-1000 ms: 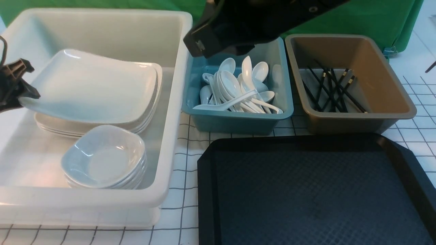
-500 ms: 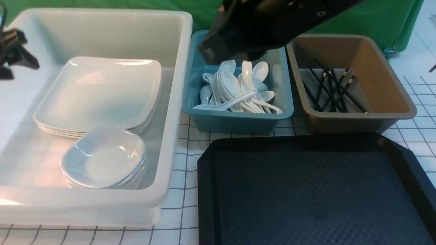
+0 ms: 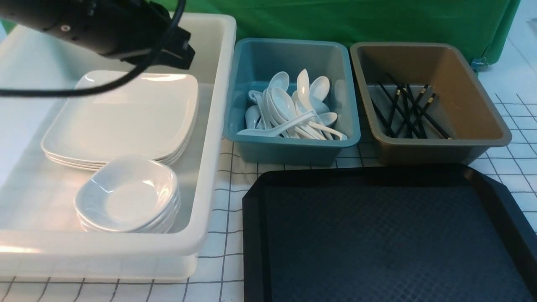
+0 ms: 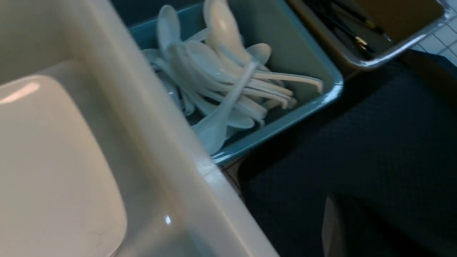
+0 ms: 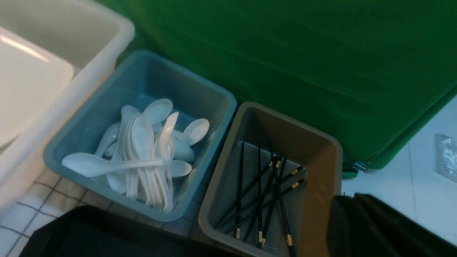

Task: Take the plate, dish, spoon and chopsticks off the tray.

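Showing white on the stacked plates [image 3: 126,121], small deep dishes [image 3: 126,201], soup spoons [image 3: 282,102] and large tub [image 3: 212,126]. Displaying teal-blue on the spoon tub [image 3: 293,144], brown on the chopstick tub [image 3: 444,143]. Wearing gold bands on black chopsticks [image 5: 260,200]. Presenting black, diamond-patterned plastic on the tray [image 3: 377,235], plain green on the cloth [image 3: 293,23], dark grid lines over white on the tabletop [image 3: 214,251].

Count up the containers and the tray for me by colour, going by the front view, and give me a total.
White: 1, the large tub
Teal: 1, the spoon tub
Brown: 1, the chopstick tub
Black: 1, the tray
Total: 4
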Controlling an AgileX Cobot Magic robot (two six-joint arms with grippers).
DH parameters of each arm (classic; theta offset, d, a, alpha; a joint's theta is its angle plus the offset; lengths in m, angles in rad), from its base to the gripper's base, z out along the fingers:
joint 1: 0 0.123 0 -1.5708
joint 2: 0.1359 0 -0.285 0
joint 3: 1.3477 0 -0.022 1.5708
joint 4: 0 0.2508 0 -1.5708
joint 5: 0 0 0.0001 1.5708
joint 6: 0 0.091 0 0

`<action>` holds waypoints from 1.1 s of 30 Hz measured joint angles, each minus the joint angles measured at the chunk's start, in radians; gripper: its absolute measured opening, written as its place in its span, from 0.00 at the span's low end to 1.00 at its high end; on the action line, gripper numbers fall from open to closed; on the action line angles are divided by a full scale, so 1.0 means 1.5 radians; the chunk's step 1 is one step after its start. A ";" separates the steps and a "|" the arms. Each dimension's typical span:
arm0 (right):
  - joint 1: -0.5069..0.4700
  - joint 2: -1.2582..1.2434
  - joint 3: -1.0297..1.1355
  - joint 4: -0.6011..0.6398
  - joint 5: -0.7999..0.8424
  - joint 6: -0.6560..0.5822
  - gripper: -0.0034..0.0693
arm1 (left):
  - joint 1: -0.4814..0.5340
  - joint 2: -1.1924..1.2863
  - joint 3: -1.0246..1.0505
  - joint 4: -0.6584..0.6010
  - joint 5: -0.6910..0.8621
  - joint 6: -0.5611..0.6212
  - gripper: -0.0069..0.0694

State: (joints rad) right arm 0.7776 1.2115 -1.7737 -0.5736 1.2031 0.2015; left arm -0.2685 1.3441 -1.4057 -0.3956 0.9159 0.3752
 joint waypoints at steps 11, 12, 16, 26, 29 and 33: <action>0.000 -0.468 0.466 -0.015 -0.254 0.128 0.06 | -0.037 -0.356 0.302 0.049 -0.163 -0.063 0.09; 0.000 -0.512 0.520 -0.015 -0.304 0.133 0.06 | -0.037 -0.385 0.343 0.049 -0.185 -0.068 0.09; 0.000 -0.659 0.714 -0.014 -0.489 0.143 0.06 | -0.037 -0.524 0.500 0.049 -0.266 -0.119 0.09; 0.000 -0.760 0.876 -0.014 -0.679 0.161 0.10 | -0.037 -0.710 0.697 0.049 -0.342 -0.154 0.09; 0.000 -0.760 0.879 -0.014 -0.682 0.168 0.13 | -0.037 -0.715 0.703 0.048 -0.344 -0.154 0.09; 0.000 -0.760 0.881 -0.014 -0.682 0.176 0.15 | -0.037 -0.715 0.703 0.042 -0.348 -0.154 0.09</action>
State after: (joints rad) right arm 0.7776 0.0709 -0.4522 -0.5953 0.1807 0.4660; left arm -0.3240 0.2722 -0.3507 -0.3321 0.3939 0.1435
